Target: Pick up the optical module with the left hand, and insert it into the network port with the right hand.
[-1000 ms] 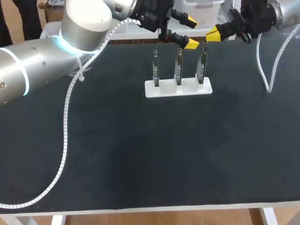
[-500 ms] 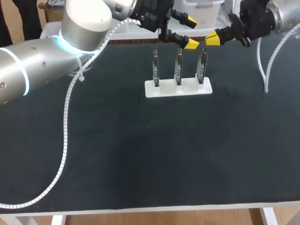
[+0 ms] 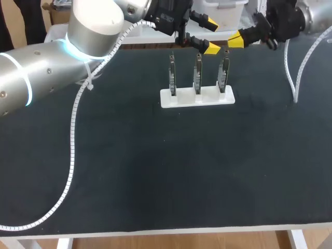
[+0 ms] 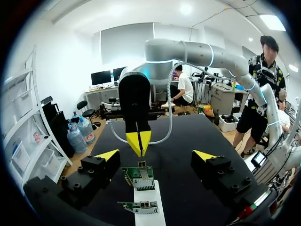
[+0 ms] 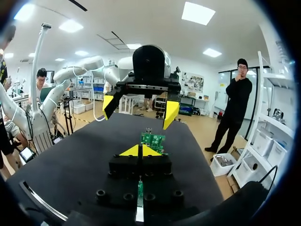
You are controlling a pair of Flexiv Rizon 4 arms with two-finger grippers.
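Note:
A white holder [image 3: 197, 97] carries three upright green circuit boards near the table's far edge. On the rightmost board [image 3: 223, 73] a small grey piece, likely the optical module [image 4: 141, 164], sticks out of the top of the board [image 4: 139, 176]. My right gripper [image 3: 236, 39] hangs shut just above and beyond that board, its yellow tips [image 4: 139, 143] pressed together with nothing seen between them. My left gripper [image 3: 210, 35] stands wide open and empty above the holder's far side. From the right wrist, my right gripper [image 5: 139, 150] points at the board [image 5: 151, 140] and the left gripper [image 5: 140, 110].
A white spiral cable [image 3: 72, 135] trails from my left arm across the left half of the black table [image 3: 171, 171]. Another cable [image 3: 298, 62] hangs from the right arm at the far right.
My right gripper dipped slightly toward the rightmost board, then lifted a little again. The left arm and the boards have not moved.

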